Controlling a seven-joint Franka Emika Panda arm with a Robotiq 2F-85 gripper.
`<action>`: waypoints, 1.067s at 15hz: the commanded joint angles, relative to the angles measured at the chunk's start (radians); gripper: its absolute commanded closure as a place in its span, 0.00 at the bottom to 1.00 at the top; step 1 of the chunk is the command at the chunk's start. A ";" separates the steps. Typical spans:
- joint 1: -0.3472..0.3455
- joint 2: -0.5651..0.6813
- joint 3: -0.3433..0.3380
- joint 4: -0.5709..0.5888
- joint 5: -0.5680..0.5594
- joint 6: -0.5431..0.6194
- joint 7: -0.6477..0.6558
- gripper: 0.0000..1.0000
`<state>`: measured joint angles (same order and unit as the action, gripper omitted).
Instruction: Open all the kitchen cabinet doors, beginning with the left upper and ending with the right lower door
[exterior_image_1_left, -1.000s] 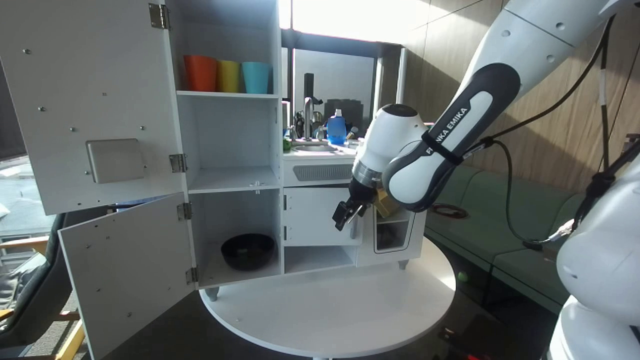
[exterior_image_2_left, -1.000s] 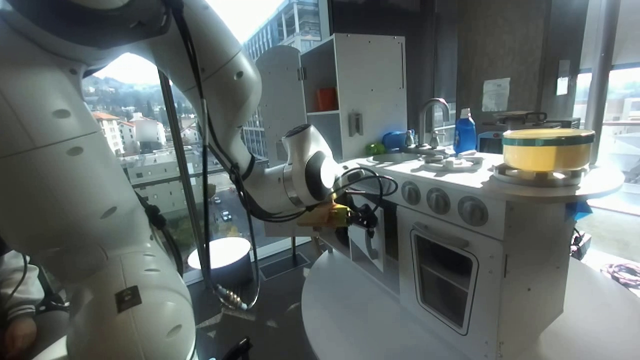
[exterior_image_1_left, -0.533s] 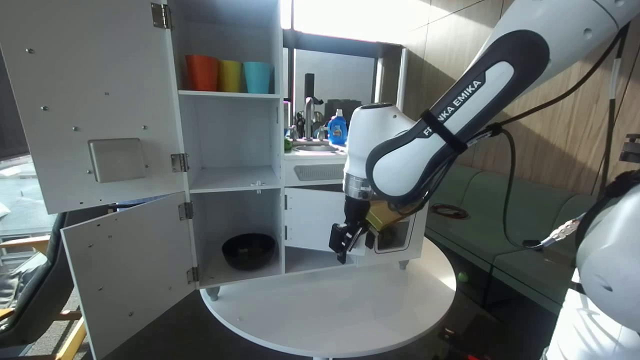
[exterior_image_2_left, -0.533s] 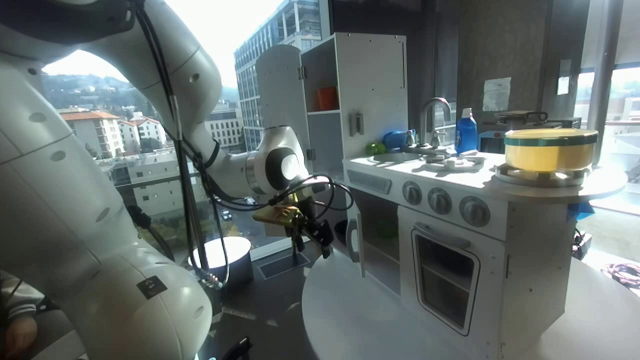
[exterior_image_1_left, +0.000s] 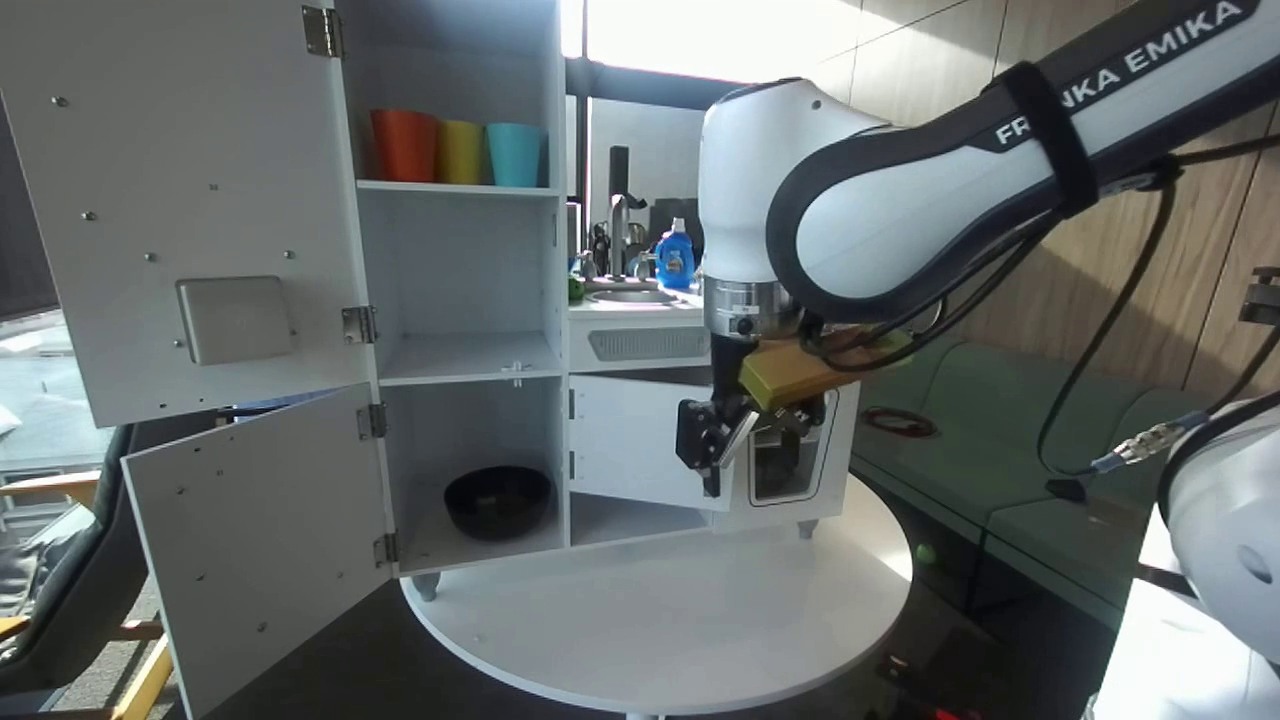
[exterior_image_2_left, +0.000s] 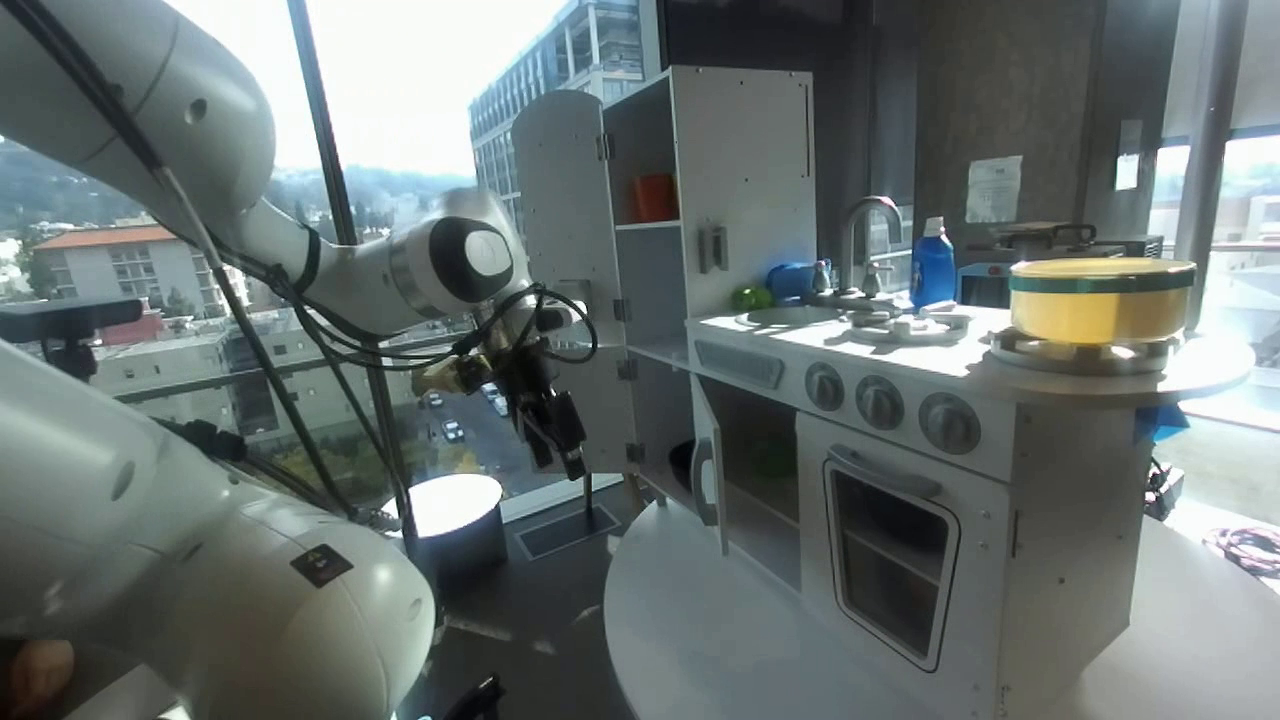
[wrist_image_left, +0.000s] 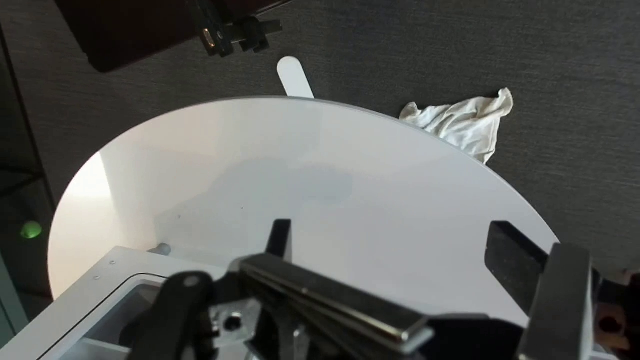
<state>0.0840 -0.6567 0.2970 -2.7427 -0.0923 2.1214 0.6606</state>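
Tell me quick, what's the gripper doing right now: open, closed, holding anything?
Gripper: open, holding nothing; the wrist view shows a wide gap with no object gripped.

In an exterior view, white capitals on a dark panel (exterior_image_1_left: 1140, 52) of the robot arm (exterior_image_1_left: 890, 220) read "FR", then "NKA EMIKA" past a black strap (exterior_image_1_left: 1048, 138) lying across the name. Marks on the blue bottle (exterior_image_1_left: 676, 263) are too small to read, as are the paper sheet (exterior_image_2_left: 995, 188) on the wall (exterior_image_2_left: 1000, 90) and the arm's square sticker (exterior_image_2_left: 322, 565).
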 joint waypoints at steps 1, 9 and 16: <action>-0.035 -0.131 -0.040 0.006 0.035 -0.005 0.046 0.00; -0.243 0.007 -0.066 0.185 0.005 0.098 0.238 0.00; -0.369 0.341 -0.145 0.409 -0.067 0.201 0.310 0.00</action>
<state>-0.2786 -0.4730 0.1784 -2.4468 -0.1323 2.3028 0.9198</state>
